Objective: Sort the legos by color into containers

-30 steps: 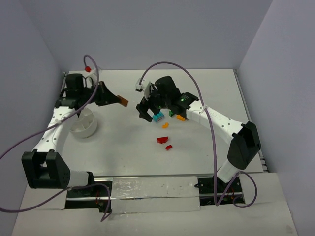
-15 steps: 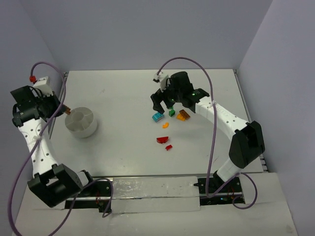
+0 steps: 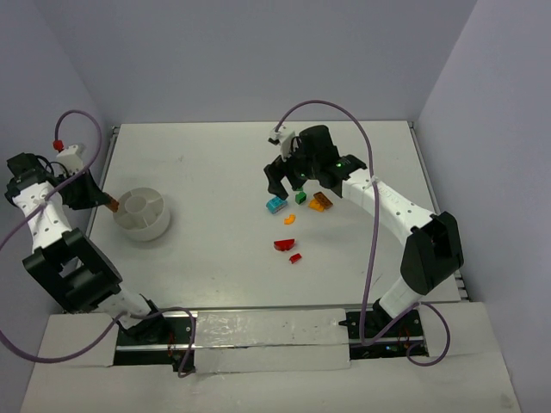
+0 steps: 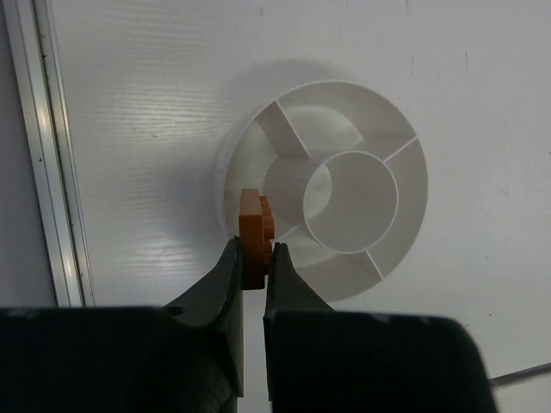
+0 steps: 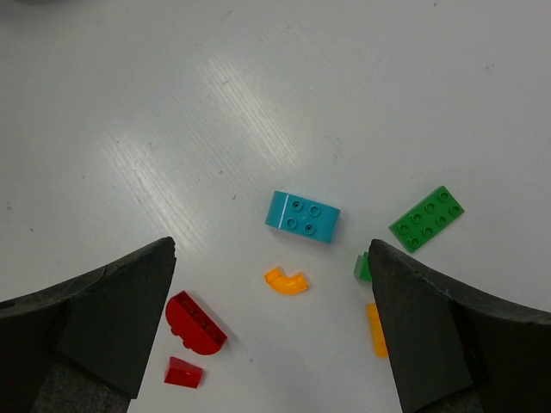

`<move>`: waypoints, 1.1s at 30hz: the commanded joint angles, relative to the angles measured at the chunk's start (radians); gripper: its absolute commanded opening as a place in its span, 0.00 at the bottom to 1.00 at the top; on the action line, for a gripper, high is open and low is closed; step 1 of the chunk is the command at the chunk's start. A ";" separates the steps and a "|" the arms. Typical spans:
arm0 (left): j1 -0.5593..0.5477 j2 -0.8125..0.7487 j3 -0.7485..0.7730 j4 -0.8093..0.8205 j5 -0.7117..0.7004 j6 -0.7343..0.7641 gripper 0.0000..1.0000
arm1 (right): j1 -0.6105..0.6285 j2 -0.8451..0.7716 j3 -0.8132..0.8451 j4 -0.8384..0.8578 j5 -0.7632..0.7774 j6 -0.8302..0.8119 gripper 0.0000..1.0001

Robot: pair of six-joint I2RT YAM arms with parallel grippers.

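Observation:
My left gripper (image 4: 252, 258) is shut on a small orange brick (image 4: 254, 232) and holds it over the left rim of the white divided bowl (image 4: 405, 146); the top view shows gripper (image 3: 108, 203) and bowl (image 3: 146, 225) too. The bowl's compartments look empty. My right gripper (image 5: 271, 249) is open, hovering above loose bricks: a cyan one (image 5: 302, 216), a curved orange one (image 5: 286, 280), a flat green one (image 5: 426, 218), a small green one (image 5: 362, 268), an orange one (image 5: 377, 329), a rounded red one (image 5: 195, 323) and a small red one (image 5: 184, 372).
The bricks lie in a cluster right of the table's middle (image 3: 288, 224). A metal rail (image 4: 47, 155) runs along the table's left edge, close to the bowl. Purple cables loop over both arms.
My left gripper has carried the orange brick from mid-table leftward to the bowl's left rim. My right gripper has shifted a little back and right, then held still.

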 commanded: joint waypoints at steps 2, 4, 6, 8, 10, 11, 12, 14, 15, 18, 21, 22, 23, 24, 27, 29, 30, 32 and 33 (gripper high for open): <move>0.011 0.079 0.090 -0.012 0.118 0.058 0.10 | -0.009 -0.008 -0.021 0.015 -0.014 -0.002 1.00; 0.012 0.099 0.103 -0.029 0.140 0.064 0.11 | -0.010 -0.004 -0.022 0.012 -0.014 -0.006 1.00; 0.013 0.117 0.109 -0.036 0.150 0.066 0.12 | -0.012 -0.002 -0.021 0.013 -0.015 -0.009 1.00; 0.012 0.127 0.102 -0.018 0.151 0.062 0.13 | -0.017 0.004 -0.019 0.014 -0.017 -0.009 1.00; 0.012 0.137 0.095 0.001 0.158 0.059 0.16 | -0.020 0.010 -0.019 0.016 -0.022 -0.007 1.00; 0.011 0.146 0.096 0.003 0.162 0.059 0.17 | -0.021 0.012 -0.018 0.017 -0.025 -0.006 1.00; 0.011 0.157 0.099 0.002 0.166 0.058 0.19 | -0.021 0.013 -0.017 0.017 -0.028 -0.006 1.00; 0.011 0.179 0.104 -0.004 0.178 0.061 0.23 | -0.025 0.014 -0.017 0.016 -0.028 -0.008 1.00; 0.012 0.187 0.103 -0.002 0.180 0.062 0.25 | -0.025 0.015 -0.017 0.016 -0.028 -0.009 1.00; 0.011 0.200 0.088 0.015 0.184 0.063 0.29 | -0.029 0.016 -0.017 0.012 -0.029 -0.012 1.00; 0.012 0.221 0.080 0.021 0.191 0.065 0.32 | -0.032 0.016 -0.016 0.009 -0.030 -0.012 1.00; 0.013 0.223 0.077 0.026 0.192 0.065 0.33 | -0.032 0.014 -0.016 0.010 -0.031 -0.012 1.00; 0.013 0.226 0.071 0.029 0.191 0.061 0.34 | -0.033 0.012 -0.016 0.009 -0.030 -0.012 1.00; 0.011 0.227 0.068 0.034 0.192 0.061 0.34 | -0.034 0.012 -0.016 0.008 -0.029 -0.012 1.00; 0.013 0.235 0.067 0.040 0.192 0.057 0.39 | -0.036 0.008 -0.017 0.003 -0.029 -0.015 1.00; 0.011 0.233 0.070 0.042 0.192 0.055 0.40 | -0.036 0.005 -0.018 0.004 -0.029 -0.015 1.00; 0.011 0.231 0.075 0.042 0.191 0.052 0.41 | -0.036 0.003 -0.019 0.004 -0.028 -0.014 1.00; 0.011 0.220 0.088 0.043 0.191 0.040 0.44 | -0.037 -0.003 -0.021 0.004 -0.024 -0.012 1.00; 0.011 0.205 0.099 0.045 0.192 0.033 0.46 | -0.038 -0.007 -0.023 0.006 -0.015 -0.007 1.00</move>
